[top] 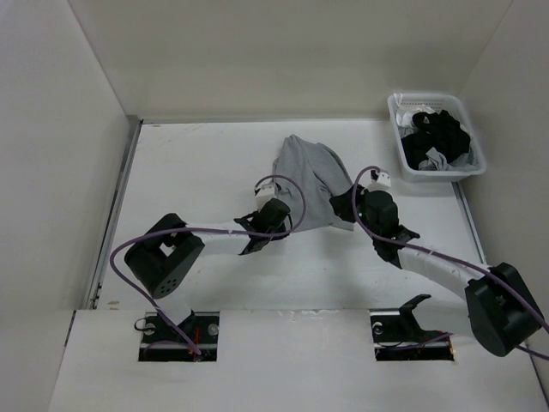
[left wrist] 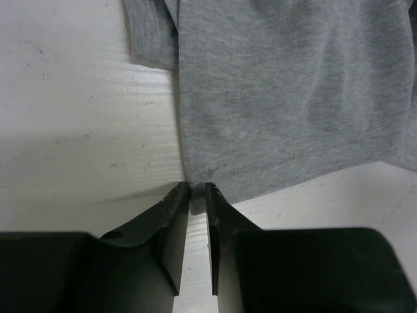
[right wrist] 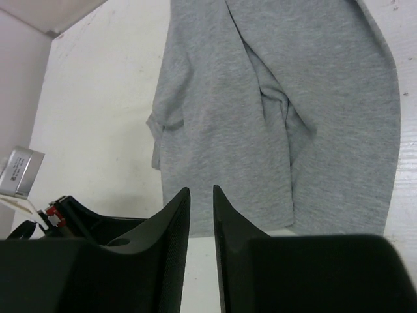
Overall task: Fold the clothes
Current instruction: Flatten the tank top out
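While the grey T-shirt (top: 310, 176) lies rumpled near the middle of the white worktop (top: 197, 163), the overhead view shows both arms reaching in toward its near edge. The left hand (top: 283, 212) is at the near-left corner and the right hand (top: 343, 206) at the near-right side. A white basket (top: 399, 116) stands at the far right corner, well apart from the shirt, with black and white garments (top: 433, 137) heaped inside.

From the left wrist, the left hand (left wrist: 195, 189) has its fingers nearly together (only a thin slit shows between them). Their tips meet the stitched hem corner of the T-shirt (left wrist: 293, 98). I cannot tell whether the cloth is nipped or merely touched. Bare worktop (left wrist: 78, 98) fills the left side.

From the right wrist, the right hand (right wrist: 201, 192) has its fingers a little apart, with nothing seen between them. The tips stand at the shirt's near edge. The T-shirt (right wrist: 260, 98) spreads away from them, creased down its middle, with one short sleeve at the left.
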Robot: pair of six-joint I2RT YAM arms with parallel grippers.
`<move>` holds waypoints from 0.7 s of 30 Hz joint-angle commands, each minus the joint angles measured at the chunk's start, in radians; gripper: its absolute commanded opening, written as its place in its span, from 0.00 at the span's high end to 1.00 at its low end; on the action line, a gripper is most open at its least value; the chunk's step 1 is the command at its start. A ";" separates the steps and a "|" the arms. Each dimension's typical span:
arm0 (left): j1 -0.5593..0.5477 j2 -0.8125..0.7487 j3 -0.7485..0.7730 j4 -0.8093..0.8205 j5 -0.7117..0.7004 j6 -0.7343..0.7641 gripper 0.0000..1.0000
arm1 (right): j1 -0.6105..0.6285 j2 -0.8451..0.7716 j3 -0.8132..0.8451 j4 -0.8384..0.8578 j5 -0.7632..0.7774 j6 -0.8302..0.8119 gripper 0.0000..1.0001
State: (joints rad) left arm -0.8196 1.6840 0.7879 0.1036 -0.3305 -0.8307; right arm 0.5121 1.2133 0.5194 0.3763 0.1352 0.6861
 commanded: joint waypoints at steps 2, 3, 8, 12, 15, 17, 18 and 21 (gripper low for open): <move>-0.017 0.019 0.027 -0.058 -0.015 -0.027 0.86 | -0.011 -0.049 -0.022 0.069 0.014 0.015 0.71; -0.017 0.022 0.028 -0.059 -0.015 -0.025 0.86 | -0.013 -0.055 -0.028 0.070 0.014 0.016 0.69; -0.022 0.031 0.039 -0.067 -0.015 -0.024 0.84 | -0.027 -0.098 -0.059 0.061 0.015 0.023 0.64; -0.022 0.016 0.033 -0.061 -0.015 -0.004 0.97 | -0.062 -0.147 -0.093 0.053 0.027 0.029 0.60; -0.002 -0.052 0.010 -0.056 -0.039 0.011 1.00 | -0.105 -0.167 -0.113 0.015 0.063 0.039 0.54; 0.015 -0.133 -0.021 -0.056 -0.079 0.022 1.00 | -0.126 -0.160 -0.107 -0.054 0.082 0.044 0.54; 0.026 -0.182 -0.041 -0.056 -0.093 0.025 1.00 | -0.132 -0.149 -0.099 -0.091 0.093 0.044 0.54; 0.072 -0.340 -0.107 -0.062 -0.108 0.027 1.00 | -0.131 -0.095 -0.070 -0.203 0.124 0.055 0.59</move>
State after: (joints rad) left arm -0.7860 1.5093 0.7181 0.0364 -0.3786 -0.8211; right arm 0.3820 1.0824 0.4164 0.2855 0.2089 0.7200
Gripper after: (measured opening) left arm 0.010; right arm 0.416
